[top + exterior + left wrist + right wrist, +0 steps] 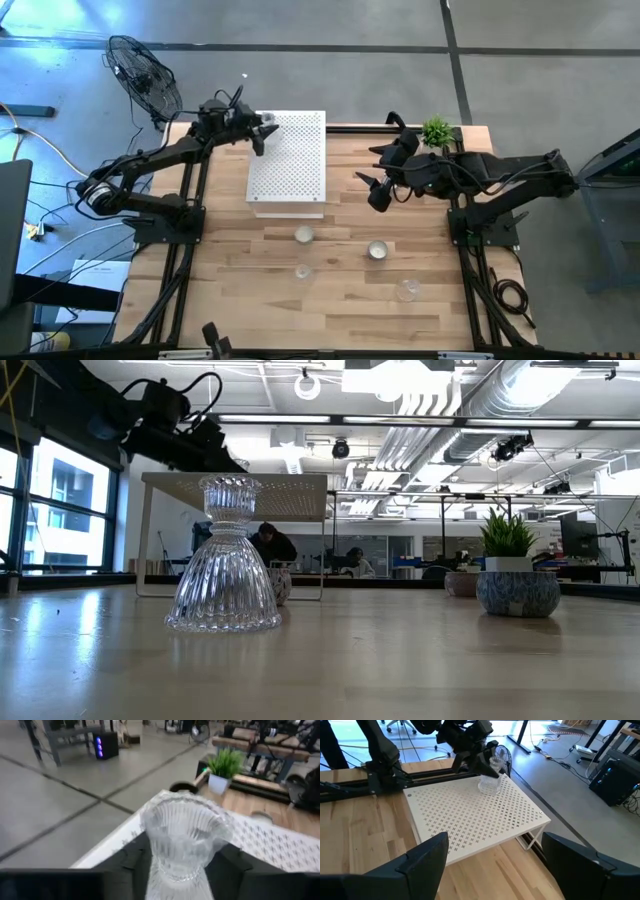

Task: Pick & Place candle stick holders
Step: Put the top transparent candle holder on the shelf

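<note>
No readable writing, glass holder [489, 781] (ribbed)

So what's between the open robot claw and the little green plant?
Nothing: in the high view, only bare wood table lies between the right end effector and the green plant.

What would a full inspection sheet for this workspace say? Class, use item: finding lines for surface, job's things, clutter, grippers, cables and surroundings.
Surface: wooden table, white perforated box at its back.
Job's things: glass candle holder on the box's corner, between the left gripper's fingers; four small holders on the wood in front of the box.
Clutter: small green potted plant at the table's back edge.
Grippers: left gripper around the glass holder; right gripper open, empty, above the table.
Cables: loose cables on the floor at left.
Surroundings: fan beside the table; people in the room behind.
</note>
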